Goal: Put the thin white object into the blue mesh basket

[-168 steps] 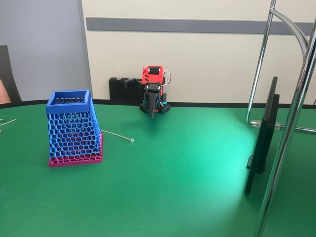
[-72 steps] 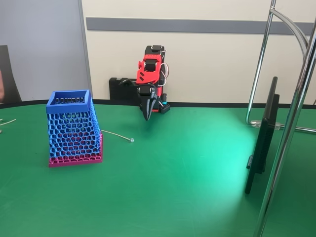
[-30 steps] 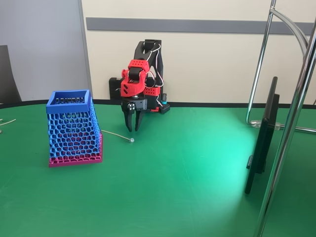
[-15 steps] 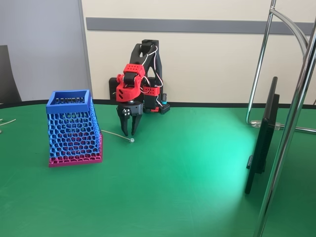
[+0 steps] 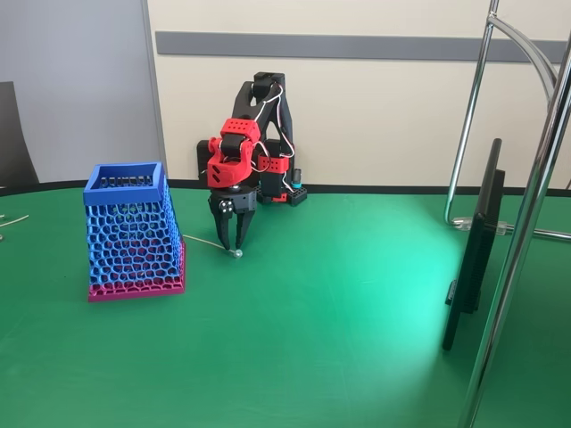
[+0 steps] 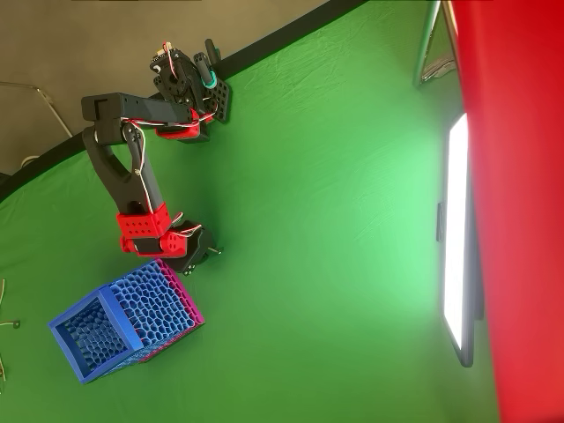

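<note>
Green felt table point(image 5: 339, 303), cream wall point(image 5: 375, 98)

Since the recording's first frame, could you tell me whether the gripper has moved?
Yes. In the fixed view the gripper has swung left from the arm's base and dropped toward the blue mesh basket, now open over the thin white object.

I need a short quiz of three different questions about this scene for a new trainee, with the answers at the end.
1. True or false: the thin white object already lies inside the blue mesh basket.
2. In the fixed view, the gripper hangs over which part of the rod: (a) the beaded end, (b) the end at the basket?
3. Fill in: the gripper's jaws are ____.

Key
1. False; it lies on the green table, beside the basket's pink base.
2. (a)
3. Open, with fingers pointing down.
</note>
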